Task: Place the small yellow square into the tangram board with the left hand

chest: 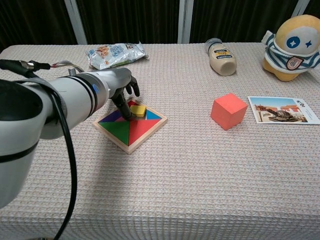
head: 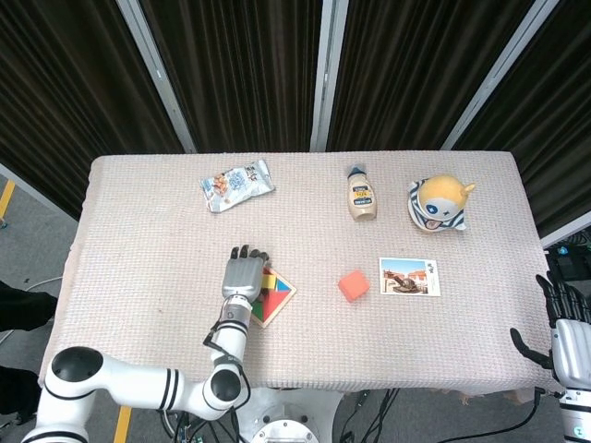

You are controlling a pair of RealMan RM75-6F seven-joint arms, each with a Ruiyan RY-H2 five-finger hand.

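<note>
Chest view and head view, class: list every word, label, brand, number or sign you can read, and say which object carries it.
No text can be read in either view.
Snack bag: printing, too blurred to read.
Squeeze bottle: a label, its lettering too small.
Plush toy: a chest badge, no legible text.
Photo card: a picture only.
Tangram board and red cube: no markings.
</note>
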